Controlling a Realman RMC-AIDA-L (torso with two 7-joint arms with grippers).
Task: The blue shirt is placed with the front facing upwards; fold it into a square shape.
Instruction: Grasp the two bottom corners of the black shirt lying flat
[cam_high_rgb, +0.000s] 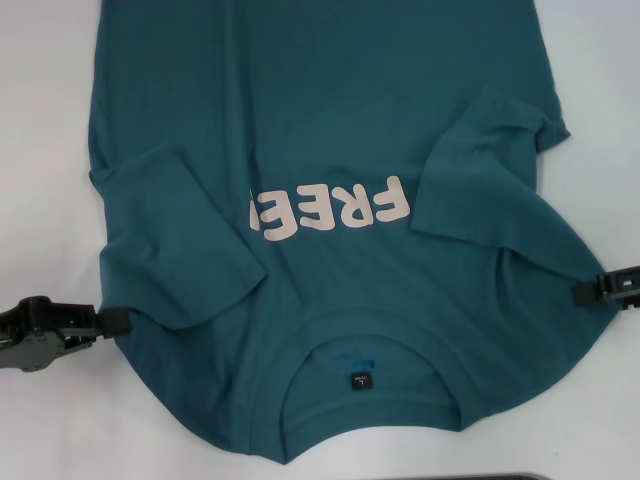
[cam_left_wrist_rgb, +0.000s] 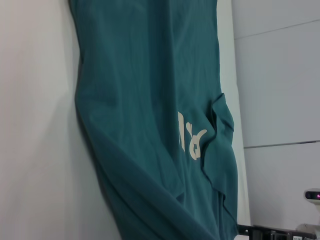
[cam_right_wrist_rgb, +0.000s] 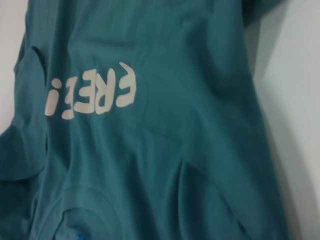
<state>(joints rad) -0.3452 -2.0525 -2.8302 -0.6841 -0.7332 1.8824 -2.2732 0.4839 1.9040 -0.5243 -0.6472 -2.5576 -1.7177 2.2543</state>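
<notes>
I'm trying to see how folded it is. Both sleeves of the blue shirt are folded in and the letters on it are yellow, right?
Not quite. The head view shows both sleeves of the blue shirt folded in over the body, but the letters are pale pinkish white, not yellow.

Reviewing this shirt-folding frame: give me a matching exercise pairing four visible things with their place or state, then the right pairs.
Things:
1. left gripper
2. right gripper
3. black neck tag
4. FREE lettering

Places or states:
A. inside the collar, at the near end of the blue shirt
B. at the shirt's edge on the robot's right
C. across the chest, partly covered by a crease in the shirt's body
D. at the shirt's edge on the robot's left

Pairs: 1-D, 2-B, 3-A, 4-C
</notes>
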